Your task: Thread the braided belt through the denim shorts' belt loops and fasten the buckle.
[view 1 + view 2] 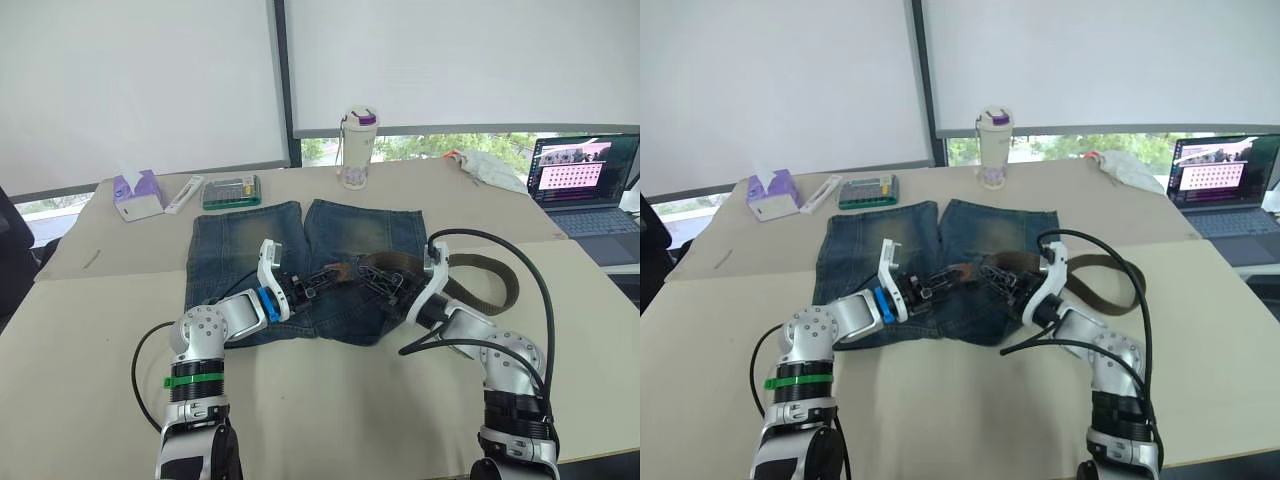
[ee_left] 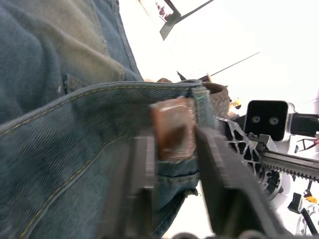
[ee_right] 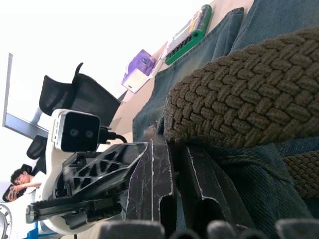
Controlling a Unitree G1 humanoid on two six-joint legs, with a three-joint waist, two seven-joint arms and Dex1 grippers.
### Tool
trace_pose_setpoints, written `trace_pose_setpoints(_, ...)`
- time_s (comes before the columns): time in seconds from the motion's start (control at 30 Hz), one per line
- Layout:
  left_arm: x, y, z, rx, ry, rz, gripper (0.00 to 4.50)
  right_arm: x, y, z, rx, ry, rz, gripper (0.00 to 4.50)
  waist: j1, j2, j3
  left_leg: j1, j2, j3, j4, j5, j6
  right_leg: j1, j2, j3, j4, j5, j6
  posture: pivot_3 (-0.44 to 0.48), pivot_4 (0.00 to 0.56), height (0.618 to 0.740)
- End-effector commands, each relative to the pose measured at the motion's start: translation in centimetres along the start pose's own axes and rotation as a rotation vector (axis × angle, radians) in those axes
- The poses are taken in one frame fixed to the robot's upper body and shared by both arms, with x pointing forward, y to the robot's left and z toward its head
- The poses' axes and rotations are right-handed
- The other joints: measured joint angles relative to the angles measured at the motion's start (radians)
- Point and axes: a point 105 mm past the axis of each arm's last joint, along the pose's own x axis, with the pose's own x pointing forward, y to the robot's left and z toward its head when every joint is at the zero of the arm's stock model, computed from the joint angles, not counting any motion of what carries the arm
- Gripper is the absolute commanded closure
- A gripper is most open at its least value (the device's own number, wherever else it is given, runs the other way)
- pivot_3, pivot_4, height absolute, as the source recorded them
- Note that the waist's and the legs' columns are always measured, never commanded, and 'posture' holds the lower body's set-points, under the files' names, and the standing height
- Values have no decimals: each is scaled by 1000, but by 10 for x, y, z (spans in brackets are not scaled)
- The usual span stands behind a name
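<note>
The denim shorts (image 1: 235, 250) lie flat on the table, legs pointing away and the waistband toward me. The braided belt (image 1: 505, 272) runs from the middle of the waistband out to the right and curls back in a loop. My left gripper (image 1: 312, 285) is at the waistband, closing on the belt's brown leather tip (image 2: 172, 128), which pokes out past the denim edge. Facing it, my right gripper (image 1: 385, 287) is pinched on waistband denim just under the woven strap (image 3: 239, 94). The belt loops are hard to tell apart here, and the buckle is hidden.
At the table's far side stand a drink bottle (image 1: 358, 148), a green box (image 1: 231, 190), a tissue box (image 1: 137, 193) and a white cloth (image 1: 490, 165). An open laptop (image 1: 585, 180) sits at the far right. A person (image 3: 20, 181) sits in the background.
</note>
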Motion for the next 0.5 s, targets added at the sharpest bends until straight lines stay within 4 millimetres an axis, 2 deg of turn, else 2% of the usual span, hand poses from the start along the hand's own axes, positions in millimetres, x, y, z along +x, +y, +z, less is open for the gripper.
trace_pose_setpoints(0.03, 5, -7, 2, 23, 3, -20, 4491, -1, 15, 8, -109, -18, 26, 4078, 2, 0, 0, 0, 0, 0, 0, 0, 0, 0, 0, 0, 0, 0, 0, 0, 150, 740)
trace_pose_setpoints(0.13, 7, -5, 3, 11, -8, -13, 4500, -6, 19, 3, -290, 43, -38, 2947, 3, 0, 0, 0, 0, 0, 0, 0, -1, 0, 0, 0, -1, 0, 0, 0, 150, 740)
trace_pose_setpoints(0.27, 9, -8, 7, 5, -23, -17, 4500, -14, 4, -20, -722, 262, -257, 1568, 3, -1, 0, -1, -1, 0, 0, 3, -6, 0, 0, 0, -1, 0, 1, 0, 150, 740)
trace_pose_setpoints(0.37, 13, -11, 2, 11, -7, -23, 4500, -10, -7, -30, -863, 323, -339, 1568, 1, -3, 0, 0, -1, 1, 0, 5, -10, 0, 0, -1, -1, 0, 1, 0, 150, 740)
trace_pose_setpoints(0.5, 16, -16, -3, 25, 13, -37, 4500, -5, -23, -21, -908, 285, -458, 2811, 2, -3, 1, -1, 0, 1, 0, 6, -11, 0, 0, 0, -1, 0, 1, 0, 150, 740)
